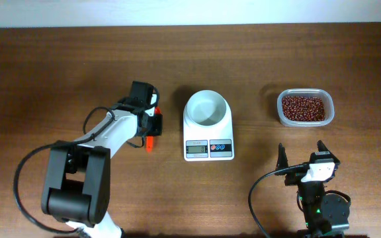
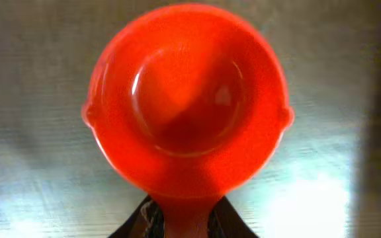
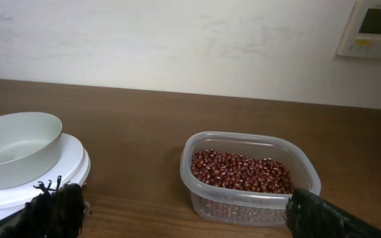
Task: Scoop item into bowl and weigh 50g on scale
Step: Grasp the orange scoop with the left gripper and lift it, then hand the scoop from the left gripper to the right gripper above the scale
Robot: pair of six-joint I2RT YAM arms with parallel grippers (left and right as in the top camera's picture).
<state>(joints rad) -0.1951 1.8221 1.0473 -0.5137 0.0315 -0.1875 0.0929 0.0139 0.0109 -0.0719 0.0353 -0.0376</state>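
Observation:
The empty white bowl (image 1: 208,108) sits on the white scale (image 1: 208,149) at the table's middle; both also show in the right wrist view, the bowl (image 3: 15,148) on the scale (image 3: 58,175). The maroon beans (image 1: 303,108) fill a clear plastic tub (image 1: 330,114) at the right, and in the right wrist view the beans (image 3: 242,171) lie ahead of the fingers. My left gripper (image 1: 152,125) is shut on the handle of an empty red scoop (image 2: 187,99), just left of the scale. My right gripper (image 1: 303,155) is open and empty, in front of the tub.
The wall runs along the table's far edge. A white wall panel (image 3: 373,28) hangs at the upper right of the right wrist view. Bare wooden table (image 1: 58,73) lies to the left and behind the scale.

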